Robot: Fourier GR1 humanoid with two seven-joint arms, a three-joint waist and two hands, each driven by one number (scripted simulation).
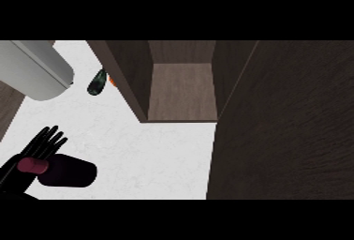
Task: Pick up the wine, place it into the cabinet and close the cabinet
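The wine bottle (69, 171) is dark with a maroon cap (33, 165) and stands upright at the lower left of the white counter (145, 140), cap up. My left hand (36, 149) is at the bottle's cap end, its fingers (50, 137) straight and spread toward the back; the cap overlaps the palm. No finger visibly curls round the bottle. The dark wood cabinet (183, 89) stands open at the back, its inner shelf bare. Its open door (283, 122) fills the right side of the view. My right hand does not show.
A large pale grey cylinder (34, 68) lies at the back left. A small dark green object (97, 82) with an orange bit (112, 80) beside it rests against the cabinet's left wall. A wood strip (5, 108) borders the counter's left edge.
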